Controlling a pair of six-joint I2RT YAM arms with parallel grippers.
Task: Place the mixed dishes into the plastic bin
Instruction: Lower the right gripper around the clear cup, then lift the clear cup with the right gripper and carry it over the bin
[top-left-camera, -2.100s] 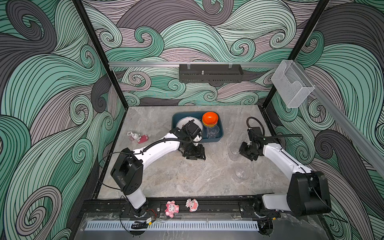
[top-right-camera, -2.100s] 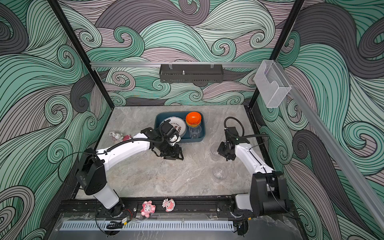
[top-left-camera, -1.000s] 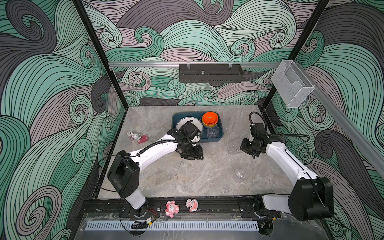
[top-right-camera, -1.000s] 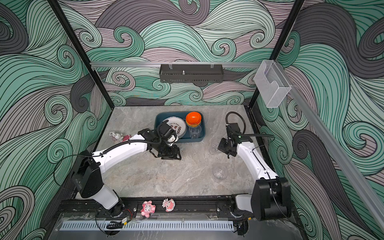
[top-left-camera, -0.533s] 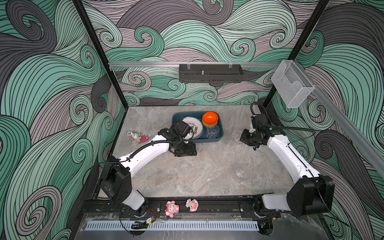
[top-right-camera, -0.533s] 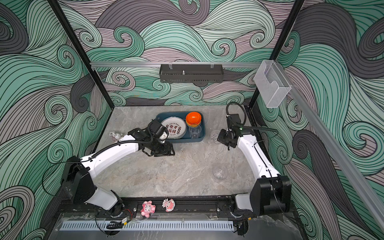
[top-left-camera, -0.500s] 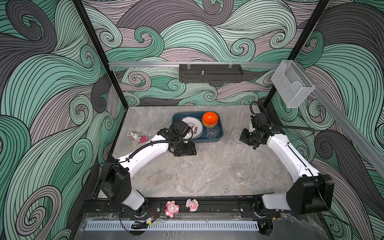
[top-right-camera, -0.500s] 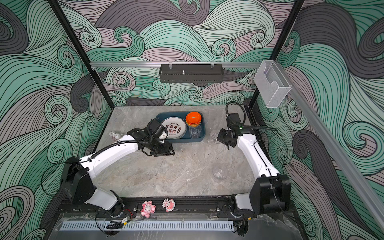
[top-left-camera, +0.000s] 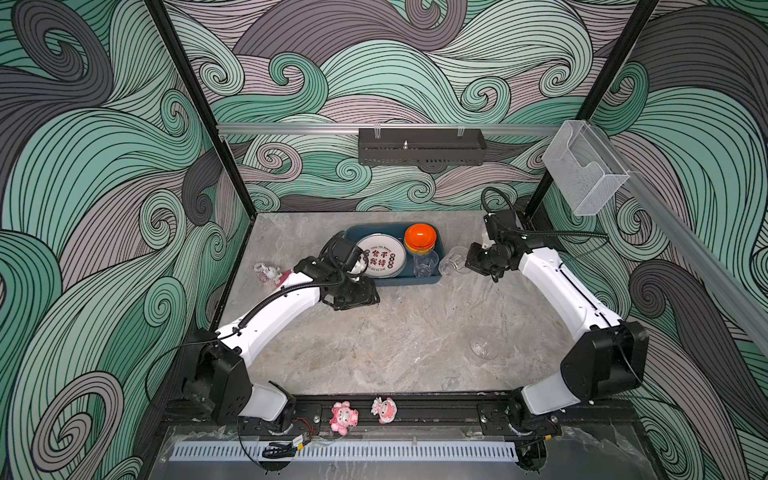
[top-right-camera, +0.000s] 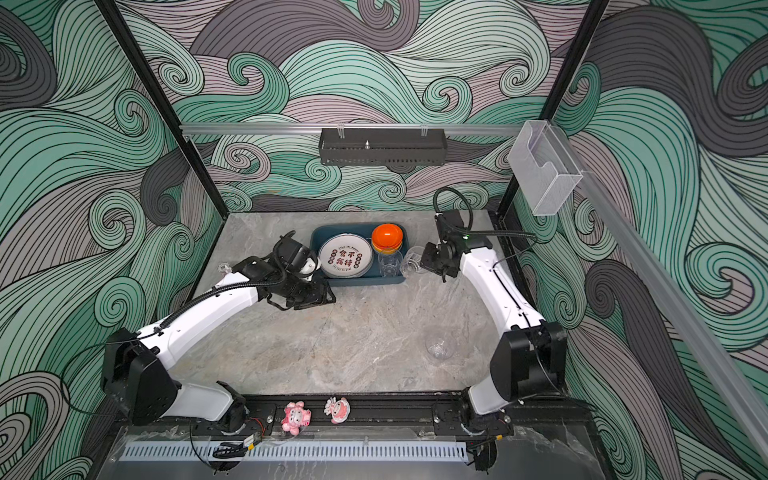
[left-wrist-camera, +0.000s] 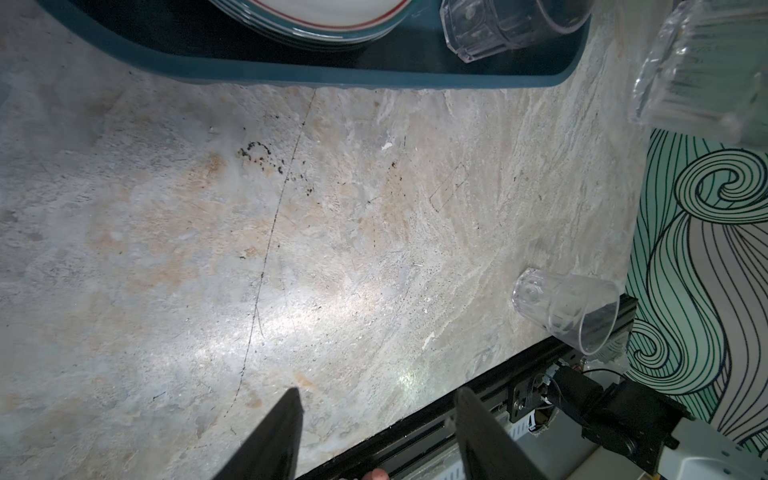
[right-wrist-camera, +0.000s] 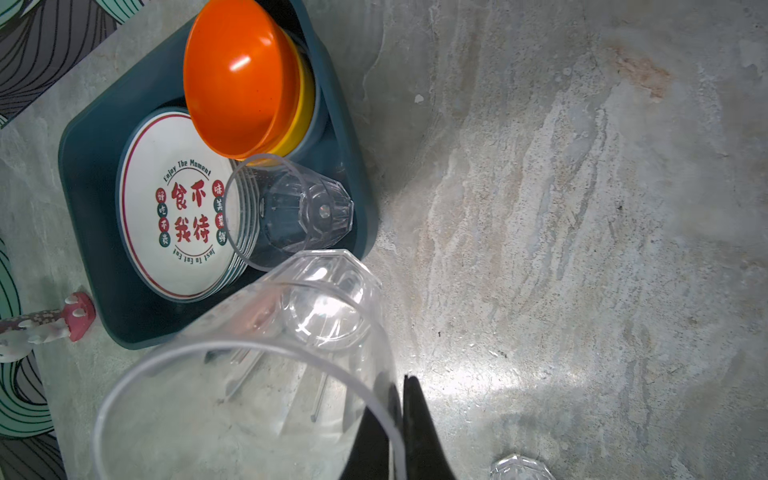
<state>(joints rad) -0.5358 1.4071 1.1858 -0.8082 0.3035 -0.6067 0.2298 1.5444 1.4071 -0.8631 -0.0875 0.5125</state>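
Observation:
The plastic bin (top-left-camera: 399, 281) (top-right-camera: 357, 280) (left-wrist-camera: 332, 77) (right-wrist-camera: 104, 137) sits at the back of the table. It holds white lettered plates (top-left-camera: 382, 259) (right-wrist-camera: 178, 208), an orange bowl (top-left-camera: 419, 237) (right-wrist-camera: 237, 79) stacked on a yellow one, and a clear glass (top-left-camera: 424, 262) (right-wrist-camera: 299, 212). My right gripper (top-left-camera: 471, 262) (top-right-camera: 426, 259) (right-wrist-camera: 399, 399) is shut on the rim of a second clear glass (top-left-camera: 455, 259) (right-wrist-camera: 291, 353), tilted just right of the bin. My left gripper (top-left-camera: 359, 297) (left-wrist-camera: 378, 399) is open and empty in front of the bin's left end. A third glass (top-left-camera: 482, 347) (left-wrist-camera: 569, 307) rests on the table at front right.
A pink figurine (top-left-camera: 270, 272) lies left of the bin, and two more (top-left-camera: 344, 417) sit on the front rail. A black perforated shelf (top-left-camera: 419, 147) hangs on the back wall. A white mesh basket (top-left-camera: 582, 174) hangs at the right.
My right gripper has carried the glass backward and leftward up to the bin's right side. My left gripper has drawn back to the left along the bin's front, jaws slightly wider.

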